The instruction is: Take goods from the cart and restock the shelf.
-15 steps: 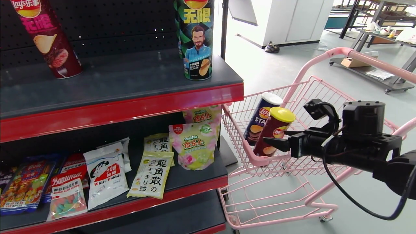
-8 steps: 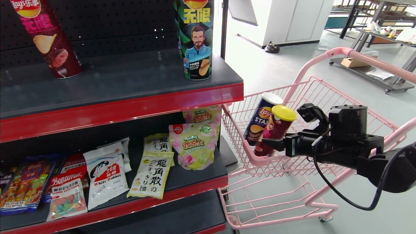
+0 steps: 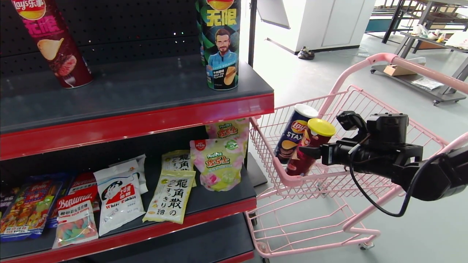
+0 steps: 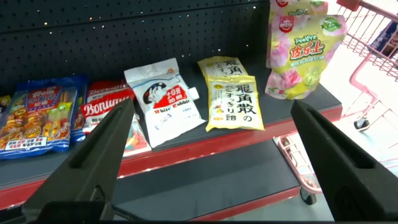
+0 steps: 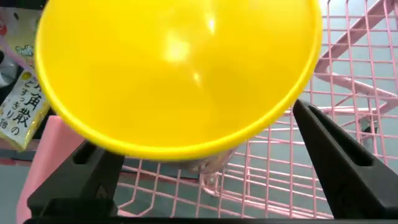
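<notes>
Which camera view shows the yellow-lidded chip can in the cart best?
The head view: the yellow-lidded chip can shows lid and body, leaning in the cart with the right gripper at it. The right wrist view gives its lid up close.

A shop corner is sitting inside a workroom: a red-edged shelf (image 3: 146, 122) is carrying chip cans (image 3: 221, 47) and snack bags (image 3: 218, 166), a pink cart (image 3: 413, 67) is standing beside it, and work tables (image 3: 424, 39) are lining the grey floor behind.

Bright daylight; blurred yellow lid (image 5: 180, 74)
</notes>
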### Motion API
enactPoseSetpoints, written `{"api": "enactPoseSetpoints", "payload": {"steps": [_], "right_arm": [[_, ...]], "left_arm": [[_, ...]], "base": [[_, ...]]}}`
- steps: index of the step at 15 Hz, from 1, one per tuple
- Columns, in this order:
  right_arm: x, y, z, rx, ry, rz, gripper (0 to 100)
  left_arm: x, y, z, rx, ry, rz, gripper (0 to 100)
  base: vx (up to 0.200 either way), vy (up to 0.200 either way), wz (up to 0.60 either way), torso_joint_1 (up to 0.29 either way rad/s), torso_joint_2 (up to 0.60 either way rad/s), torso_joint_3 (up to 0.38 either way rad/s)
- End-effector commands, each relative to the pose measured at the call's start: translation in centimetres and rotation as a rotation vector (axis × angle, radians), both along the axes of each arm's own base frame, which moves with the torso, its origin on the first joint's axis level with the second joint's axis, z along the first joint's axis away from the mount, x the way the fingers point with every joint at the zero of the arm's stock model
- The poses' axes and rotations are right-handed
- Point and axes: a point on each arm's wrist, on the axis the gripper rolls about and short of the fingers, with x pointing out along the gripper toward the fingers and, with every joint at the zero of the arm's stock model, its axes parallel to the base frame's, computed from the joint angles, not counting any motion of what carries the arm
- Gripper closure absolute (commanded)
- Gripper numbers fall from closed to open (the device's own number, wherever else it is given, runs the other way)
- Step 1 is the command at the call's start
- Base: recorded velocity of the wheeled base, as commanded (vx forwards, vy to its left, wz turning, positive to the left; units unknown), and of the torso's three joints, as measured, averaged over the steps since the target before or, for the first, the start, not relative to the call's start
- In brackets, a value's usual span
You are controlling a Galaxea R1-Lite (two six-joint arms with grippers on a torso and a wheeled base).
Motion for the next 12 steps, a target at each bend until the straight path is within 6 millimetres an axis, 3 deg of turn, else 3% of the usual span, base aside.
{"api": "enactPoseSetpoints", "payload": {"steps": [1, 8, 9, 12], "right_arm": [[1.1, 0.0, -1.1, 0.002, -0.015, -0.007, 0], [2.0, 0.5, -2.4, -0.001, -0.037, -0.016, 0], [2.1, 0.5, -2.3, -0.003, -0.039, -0.022, 100], [1.9, 0.7, -2.0, 0.002, -0.048, -0.022, 100]], "left_arm": [[0.0, 0.0, 0.0, 0.000, 0.001, 0.001, 0], [0.0, 0.0, 0.0, 0.000, 0.001, 0.001, 0], [0.0, 0.0, 0.0, 0.000, 0.001, 0.001, 0], [0.0, 0.0, 0.0, 0.000, 0.001, 0.001, 0]], "base": [[0.000, 0.000, 0.00, 0.000, 0.00, 0.000], [0.000, 0.000, 0.00, 0.000, 0.00, 0.000], [0.000, 0.000, 0.00, 0.000, 0.00, 0.000], [0.000, 0.000, 0.00, 0.000, 0.00, 0.000]]}}
